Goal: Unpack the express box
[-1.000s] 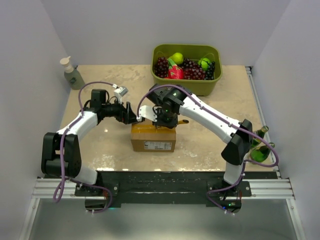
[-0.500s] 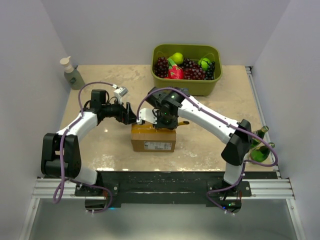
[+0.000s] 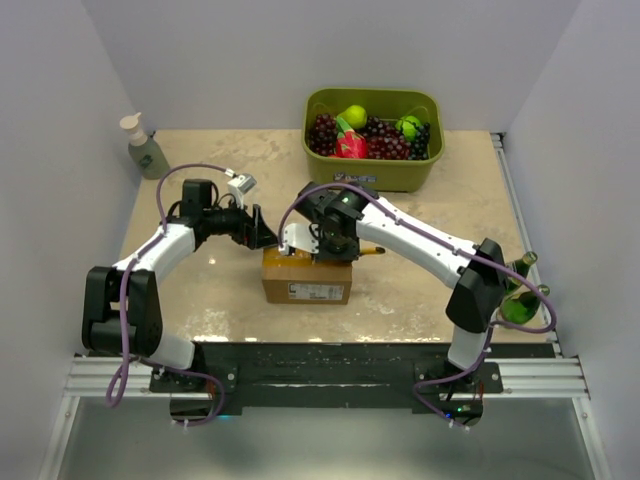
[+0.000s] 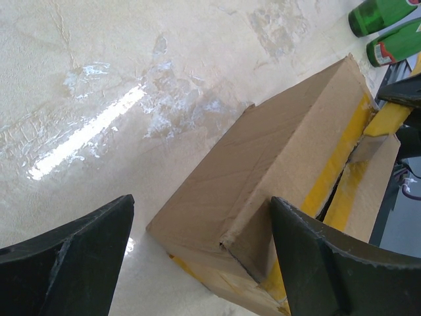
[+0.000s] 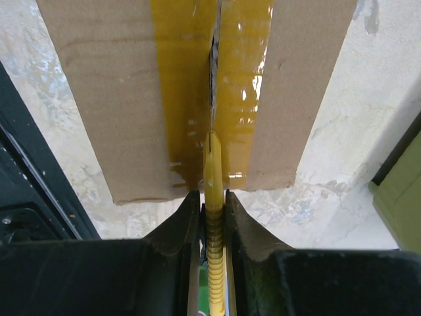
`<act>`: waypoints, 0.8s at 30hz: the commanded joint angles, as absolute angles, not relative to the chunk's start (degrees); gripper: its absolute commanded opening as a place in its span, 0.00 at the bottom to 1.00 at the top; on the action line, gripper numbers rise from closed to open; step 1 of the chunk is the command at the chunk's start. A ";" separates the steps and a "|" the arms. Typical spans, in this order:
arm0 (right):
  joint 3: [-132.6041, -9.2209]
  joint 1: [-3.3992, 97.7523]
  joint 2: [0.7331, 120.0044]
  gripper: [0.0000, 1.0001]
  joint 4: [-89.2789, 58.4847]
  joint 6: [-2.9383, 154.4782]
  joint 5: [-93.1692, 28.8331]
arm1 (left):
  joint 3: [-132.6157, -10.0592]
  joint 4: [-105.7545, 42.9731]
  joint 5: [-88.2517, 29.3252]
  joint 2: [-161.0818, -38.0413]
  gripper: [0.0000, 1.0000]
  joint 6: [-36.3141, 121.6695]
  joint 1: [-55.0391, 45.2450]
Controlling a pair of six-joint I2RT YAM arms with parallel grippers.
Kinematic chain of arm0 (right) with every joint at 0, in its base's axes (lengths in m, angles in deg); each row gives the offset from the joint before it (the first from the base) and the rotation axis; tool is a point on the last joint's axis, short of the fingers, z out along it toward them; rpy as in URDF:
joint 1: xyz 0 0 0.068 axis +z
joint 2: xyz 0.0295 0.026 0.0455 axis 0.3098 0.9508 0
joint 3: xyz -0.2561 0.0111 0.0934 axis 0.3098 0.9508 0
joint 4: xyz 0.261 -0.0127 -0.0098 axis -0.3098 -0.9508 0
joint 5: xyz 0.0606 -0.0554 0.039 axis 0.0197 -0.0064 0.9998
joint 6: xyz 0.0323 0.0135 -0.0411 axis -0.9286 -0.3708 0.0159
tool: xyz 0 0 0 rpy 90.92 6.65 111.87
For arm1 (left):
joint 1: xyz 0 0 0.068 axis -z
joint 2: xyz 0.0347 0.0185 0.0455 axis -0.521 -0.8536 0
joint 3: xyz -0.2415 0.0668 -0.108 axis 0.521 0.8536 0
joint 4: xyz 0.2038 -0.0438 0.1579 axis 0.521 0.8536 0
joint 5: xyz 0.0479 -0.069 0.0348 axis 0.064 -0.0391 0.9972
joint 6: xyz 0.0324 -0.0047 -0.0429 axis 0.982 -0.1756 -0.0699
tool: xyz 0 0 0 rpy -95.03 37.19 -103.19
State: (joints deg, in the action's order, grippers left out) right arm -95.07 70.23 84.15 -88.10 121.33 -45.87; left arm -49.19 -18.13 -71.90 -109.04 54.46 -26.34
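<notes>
Express box (image 3: 307, 278) seam (image 5: 212, 79) parted, yellow tool (image 5: 212, 168) at edge

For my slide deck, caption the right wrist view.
Right gripper shut on a yellow tool, its tip at the box's taped seam.

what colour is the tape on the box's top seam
Yellowish amber tape on the brown express box; the right wrist view shows it best.
</notes>
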 commanded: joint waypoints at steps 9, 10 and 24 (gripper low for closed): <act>-91.61 67.09 79.92 0.00 -96.28 126.53 -53.52 | -47.16 -15.58 -63.57 -110.20 0.88 58.65 -25.68; -91.69 67.01 80.10 0.00 -96.28 126.53 -53.43 | -47.24 -15.49 -63.57 -110.20 0.88 58.65 -25.77; -86.60 67.00 77.20 0.00 -96.36 126.79 -54.22 | -47.33 -15.22 -63.56 -110.20 0.88 58.83 -25.77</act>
State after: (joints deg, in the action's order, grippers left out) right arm -88.71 67.57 80.28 -88.82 125.54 -50.33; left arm -49.17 -18.52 -71.53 -108.99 54.46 -26.31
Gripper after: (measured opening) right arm 0.169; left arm 0.882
